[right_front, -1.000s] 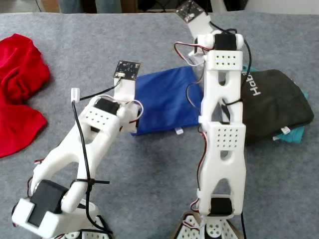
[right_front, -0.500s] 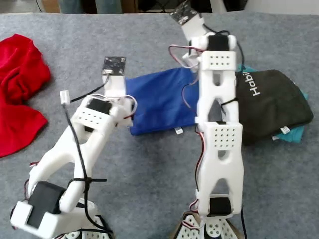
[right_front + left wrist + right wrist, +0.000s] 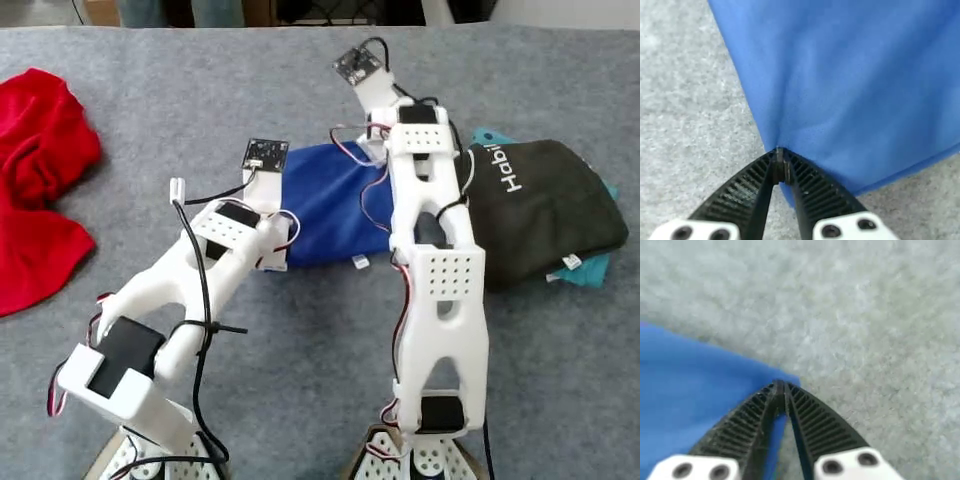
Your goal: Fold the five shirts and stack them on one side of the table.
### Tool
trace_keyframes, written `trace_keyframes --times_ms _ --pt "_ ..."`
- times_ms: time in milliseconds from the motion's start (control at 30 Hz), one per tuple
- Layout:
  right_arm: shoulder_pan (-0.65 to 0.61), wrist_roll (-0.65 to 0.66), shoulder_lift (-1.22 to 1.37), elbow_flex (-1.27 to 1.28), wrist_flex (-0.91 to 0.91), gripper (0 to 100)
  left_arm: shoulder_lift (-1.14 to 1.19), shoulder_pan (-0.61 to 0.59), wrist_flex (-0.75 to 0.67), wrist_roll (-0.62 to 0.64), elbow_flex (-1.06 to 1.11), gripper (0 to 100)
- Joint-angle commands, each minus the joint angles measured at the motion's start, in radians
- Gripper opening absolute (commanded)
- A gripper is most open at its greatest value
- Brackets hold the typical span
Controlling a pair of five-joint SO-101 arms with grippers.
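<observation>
1. High view
   - The blue shirt lies flat at the centre of the frame as a smooth, roughly rectangular fold on the grey table. A small white tag sticks out at its lower edge.
   - The left arm reaches from the lower left to the blue shirt's left edge. The right arm runs up the middle to the shirt's upper right corner.
   - The black shirt, folded and bearing white print, lies at centre right, on top of the teal shirt, whose edges show around it.
   - The red shirt lies crumpled at the left edge, well apart from the others.
2. Left wrist view
   - The left gripper is clenched on the edge of the blue shirt. The cloth puckers slightly at the pinch and fills the upper right of the frame.
3. Right wrist view
   - The right gripper is clenched on a corner of the blue shirt. The cloth occupies the left of the frame.
</observation>
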Motion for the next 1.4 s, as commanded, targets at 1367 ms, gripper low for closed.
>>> trace_keyframes --times_ms 1367 --pt "0.106 -0.003 -0.288 -0.604 0.784 1.5 0.511 -0.226 0.276 0.002 -1.020 9"
